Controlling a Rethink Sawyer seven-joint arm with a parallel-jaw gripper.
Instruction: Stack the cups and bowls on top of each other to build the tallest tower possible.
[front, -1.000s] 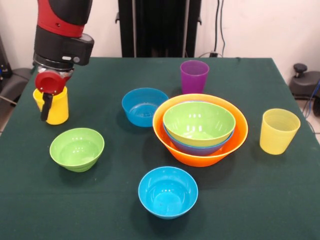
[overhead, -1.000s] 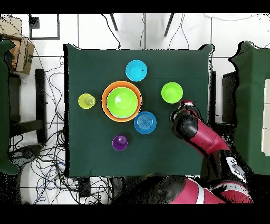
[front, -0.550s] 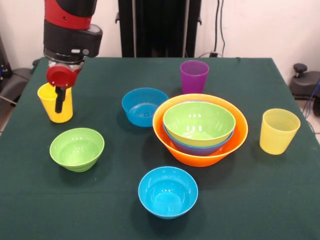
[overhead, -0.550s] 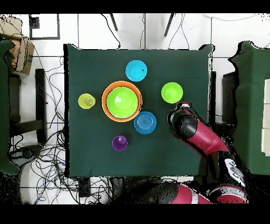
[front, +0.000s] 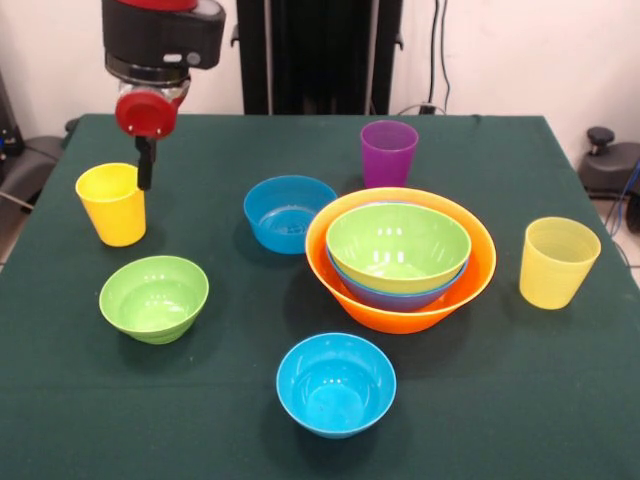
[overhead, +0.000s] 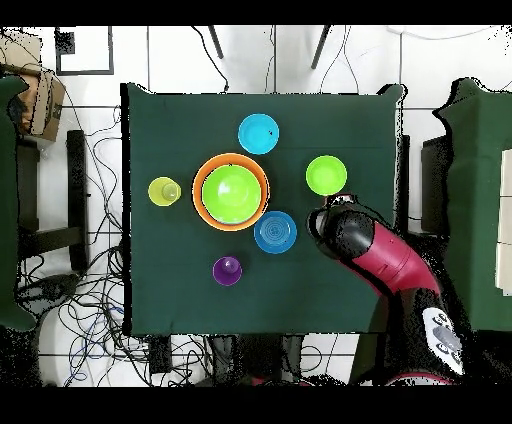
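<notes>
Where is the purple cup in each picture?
Front view: the purple cup stands upright near the top, right of the middle, just behind the orange bowl.
Overhead view: the purple cup is below the middle, left of centre, below the orange bowl.
Shared landmark: the orange bowl, with a green bowl nested inside, sits right next to the cup in both.

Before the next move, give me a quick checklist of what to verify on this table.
1. Hand at the yellow cup rim: ok.
2. Firm grip on that cup: cannot tell.
3. Yellow cup upright: ok.
4. Tower level, with the green bowl nested on top: ok.
5. Low straight path to the tower: not ok, the small blue bowl sits between, so carry high.
6. Everything stacked: not ok, the purple cup and others stand loose.
</notes>
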